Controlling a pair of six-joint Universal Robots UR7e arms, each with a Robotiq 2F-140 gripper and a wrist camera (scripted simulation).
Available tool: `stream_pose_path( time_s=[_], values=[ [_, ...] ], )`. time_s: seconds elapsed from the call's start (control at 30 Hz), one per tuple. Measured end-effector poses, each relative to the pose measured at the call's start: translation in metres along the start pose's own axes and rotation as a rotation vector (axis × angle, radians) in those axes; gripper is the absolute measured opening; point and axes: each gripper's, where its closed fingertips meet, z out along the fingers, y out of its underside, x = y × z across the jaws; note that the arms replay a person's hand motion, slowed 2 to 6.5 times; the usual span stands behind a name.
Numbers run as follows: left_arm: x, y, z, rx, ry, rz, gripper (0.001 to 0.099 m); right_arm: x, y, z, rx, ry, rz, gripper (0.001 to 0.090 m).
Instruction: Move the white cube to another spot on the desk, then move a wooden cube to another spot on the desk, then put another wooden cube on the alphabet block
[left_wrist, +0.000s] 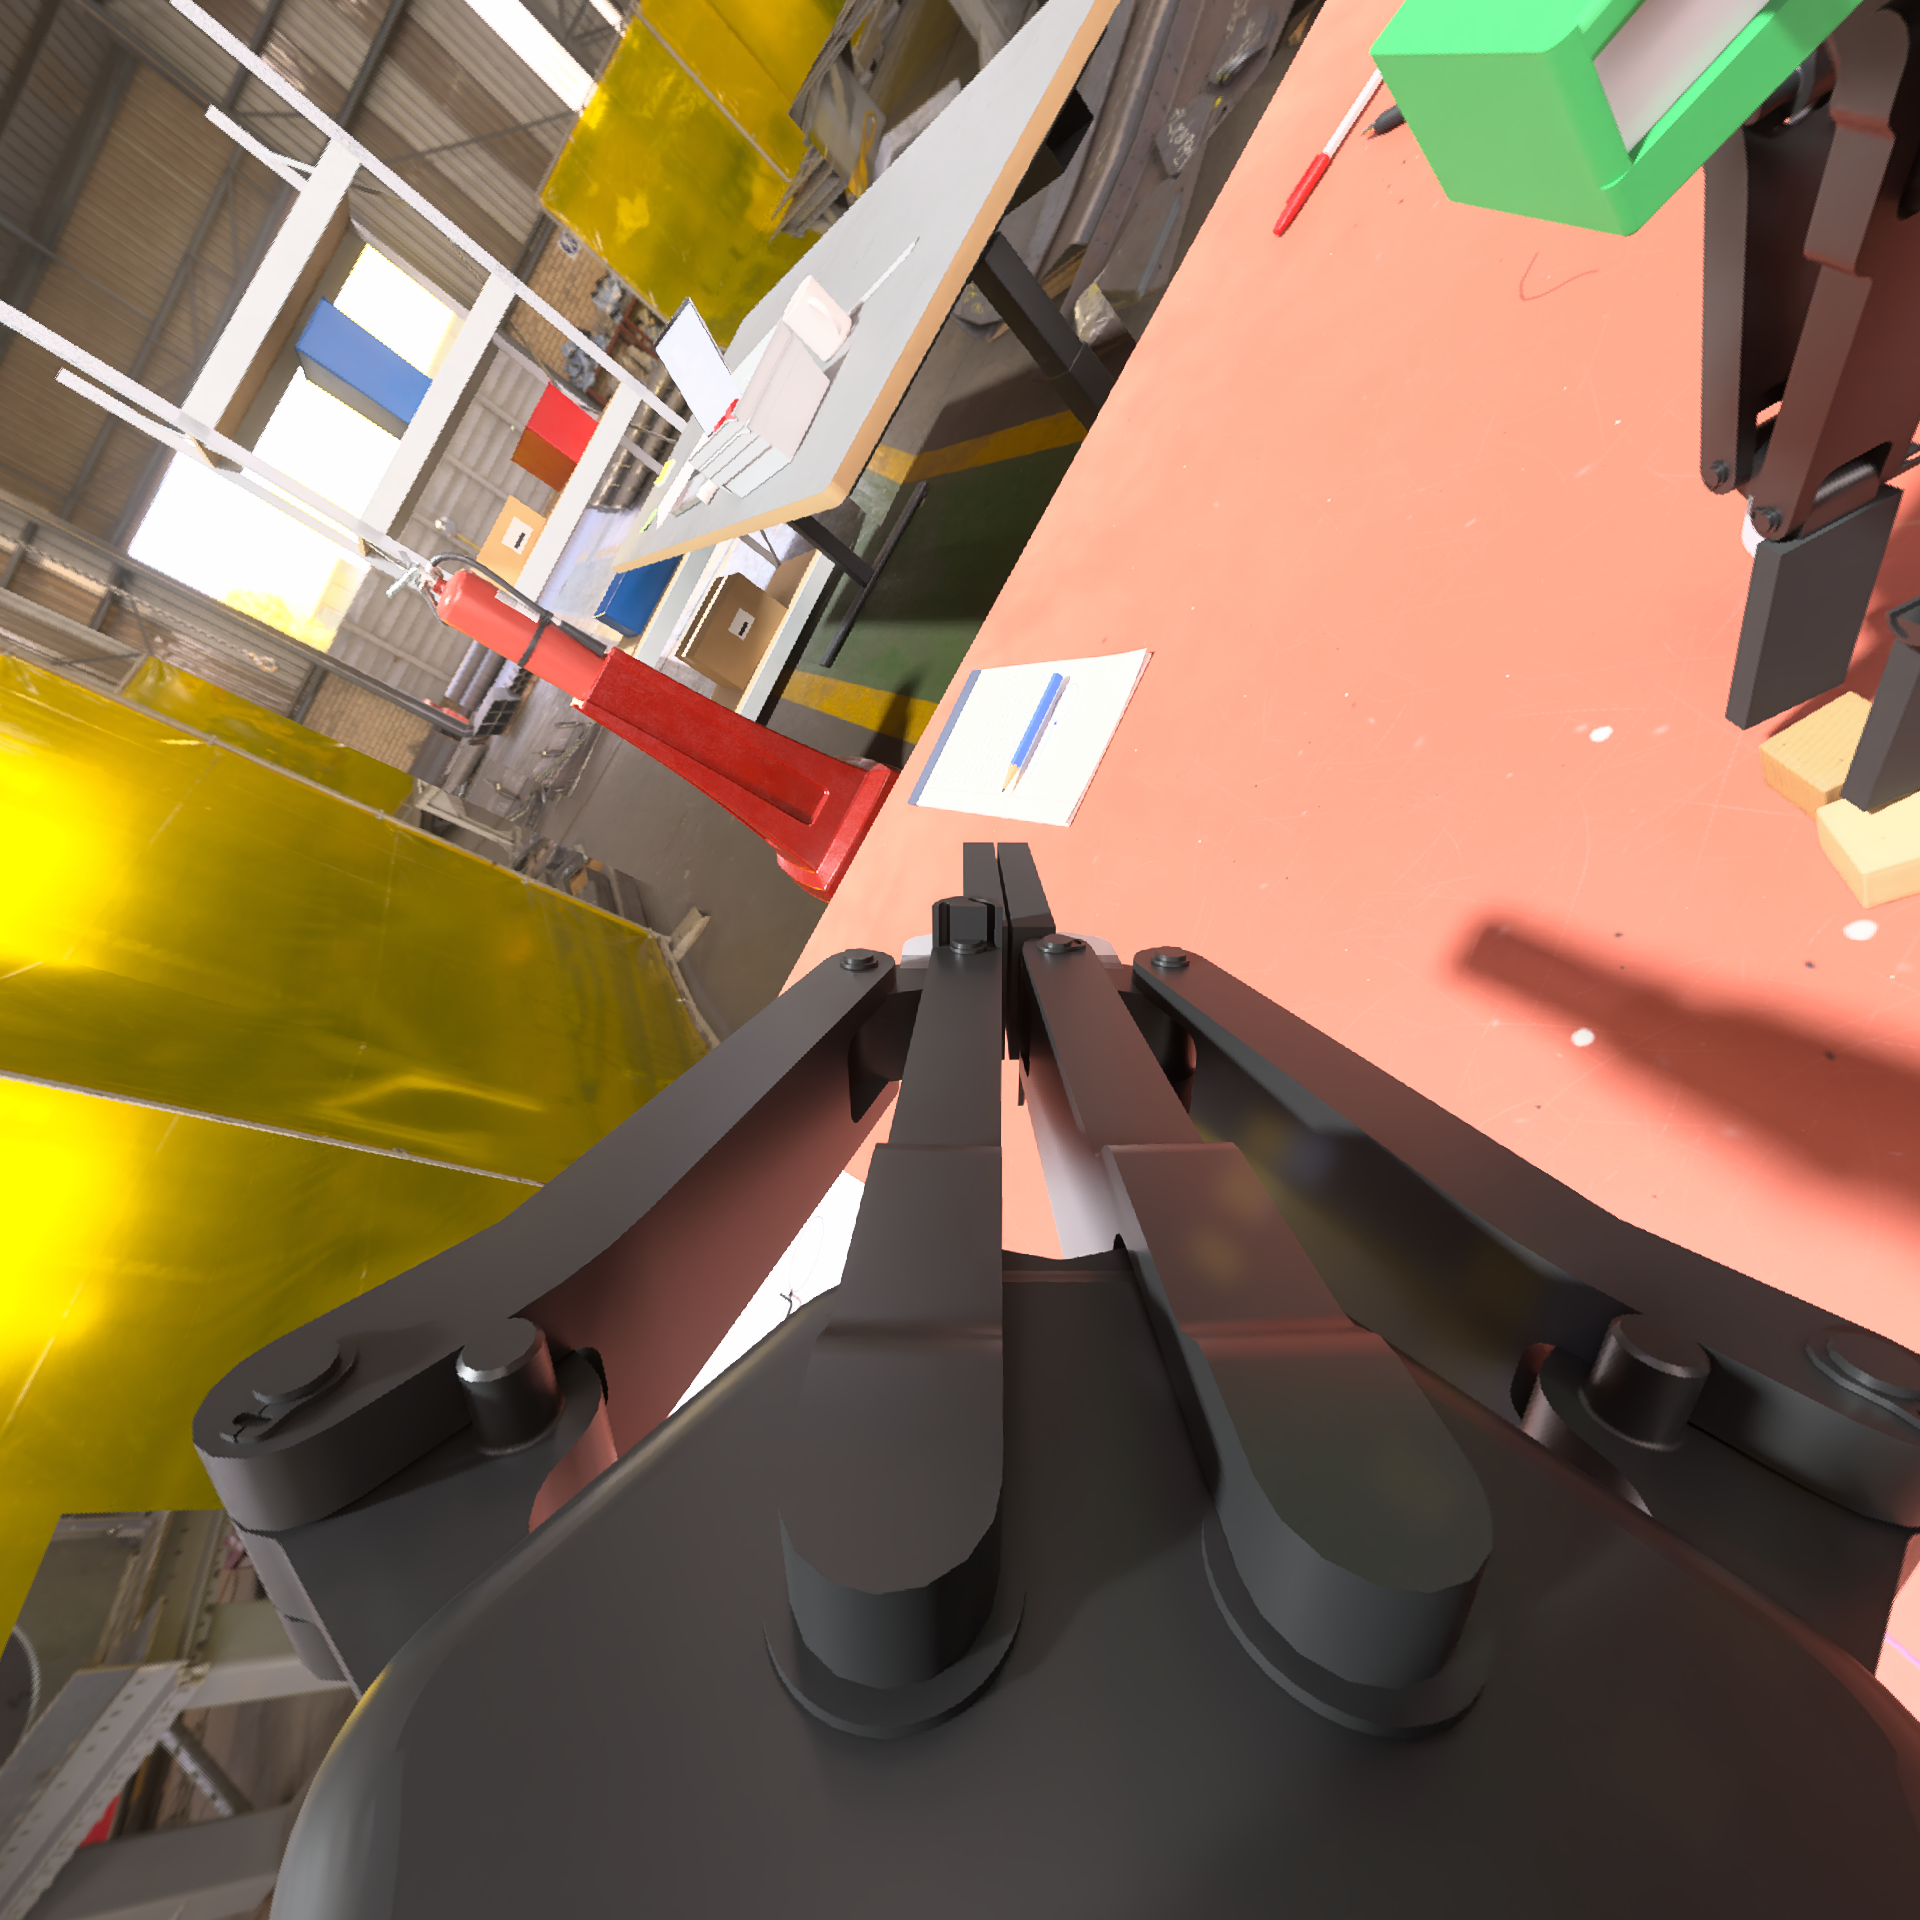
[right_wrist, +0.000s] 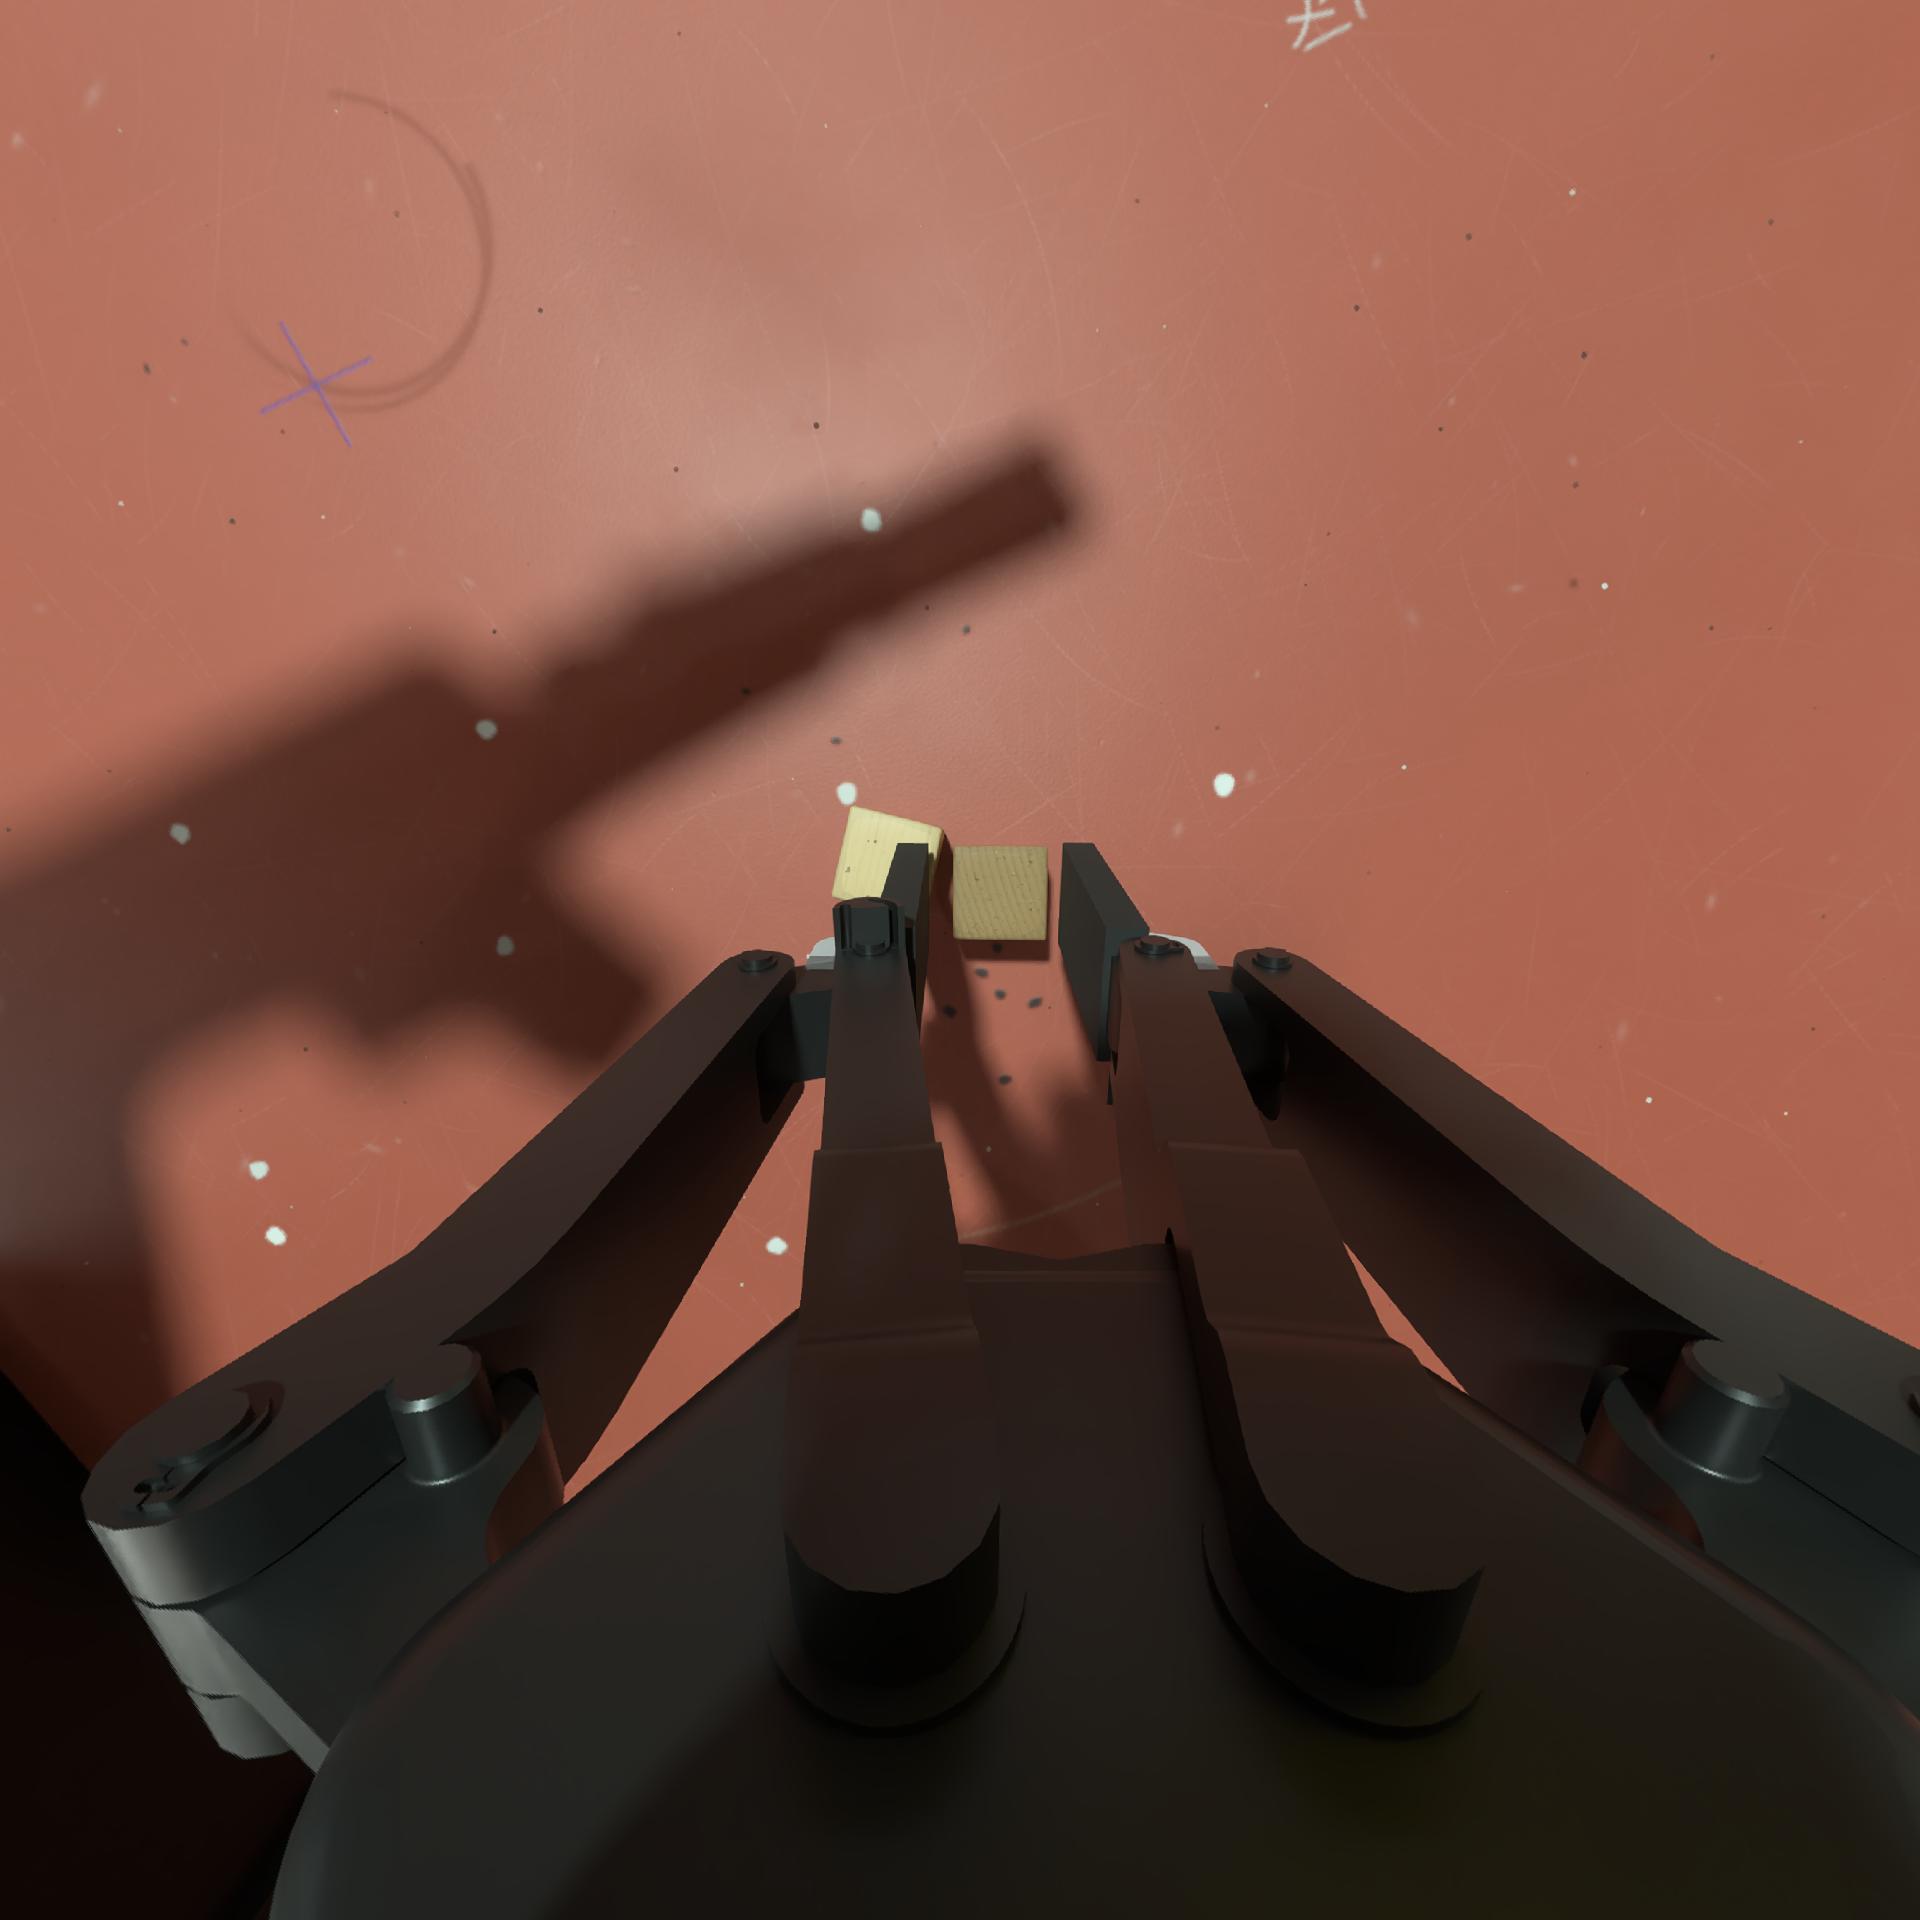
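My right fingers are spread narrowly around a wooden cube on the desk, neither pad touching it yet. A second, paler cube sits just beside, behind my left pad. My left fingers are pressed together, empty, pointing at a notepad with a blue pencil.

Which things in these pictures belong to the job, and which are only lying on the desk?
For the job:
- darker wooden cube, between the open right gripper fingers
- paler wooden cube beside it

Only lying about:
- notepad with blue pen
- red pen
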Motion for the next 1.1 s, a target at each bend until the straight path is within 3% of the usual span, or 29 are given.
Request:
stream_pose_path(
  time_s=[1.1],
  values=[
    [0.0067, -0.0016, 0.0017, -0.006, 0.013, 0.024, 0.0009, -0.0002, 0.0027, 0.0025, -0.040, -0.007, 0.024, 0.0335]
  ],
)
